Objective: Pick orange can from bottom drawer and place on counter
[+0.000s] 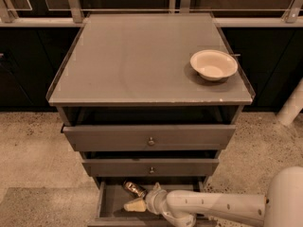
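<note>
I have the arm's pale two-finger gripper (143,197) down inside the shallow dark grey bottom drawer (106,206), its fingers spread and holding nothing. The small shiny orange-gold can (134,189) lies just beside them, toward the drawer's back, close under the knobbed grey middle drawer (150,167). A round cream bowl (213,64) sits on the flat matte grey counter (137,60).

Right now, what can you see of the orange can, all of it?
The orange can is small and shiny, metallic orange-gold with dark mottling. It lies on its side, angled diagonally, on the floor of the open bottom drawer, toward the back, just below the front of the drawer above. The gripper sits in the same drawer just in front of it; whether they touch cannot be made out.
</note>
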Robot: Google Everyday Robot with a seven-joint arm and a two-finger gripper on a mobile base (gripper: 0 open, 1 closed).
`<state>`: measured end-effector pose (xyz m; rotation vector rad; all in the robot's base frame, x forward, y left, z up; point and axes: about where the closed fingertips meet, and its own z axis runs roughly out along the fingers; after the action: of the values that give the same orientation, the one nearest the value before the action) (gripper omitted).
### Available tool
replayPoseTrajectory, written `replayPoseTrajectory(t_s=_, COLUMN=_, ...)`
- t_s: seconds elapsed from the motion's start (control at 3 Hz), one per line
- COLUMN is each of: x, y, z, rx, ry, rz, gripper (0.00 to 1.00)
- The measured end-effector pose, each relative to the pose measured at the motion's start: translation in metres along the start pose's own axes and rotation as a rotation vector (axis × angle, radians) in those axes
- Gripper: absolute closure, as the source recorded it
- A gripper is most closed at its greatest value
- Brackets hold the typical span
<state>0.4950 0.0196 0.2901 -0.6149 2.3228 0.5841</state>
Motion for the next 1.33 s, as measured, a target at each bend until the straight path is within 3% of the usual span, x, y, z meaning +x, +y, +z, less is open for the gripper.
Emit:
replayPoseTrajectory(t_s=0.33, x=0.001, y=-0.007, z=0.023, rx=-0.002, ry=-0.011, rz=0.017, gripper=0.00)
replayPoseTrajectory(t_s=0.67, x=-0.005, y=-0.006, z=0.017, rx=0.008, ry=-0.023, rz=0.003, gripper=0.00)
replayPoseTrajectory(t_s=1.0, x=0.006, y=-0.005, z=0.029, rx=0.023, ry=0.007, rz=-0.007, gripper=0.00)
replayPoseTrajectory(t_s=1.33, x=0.014, y=0.005, z=0.088, rx=0.028, ry=0.003, rz=-0.046, gripper=0.00)
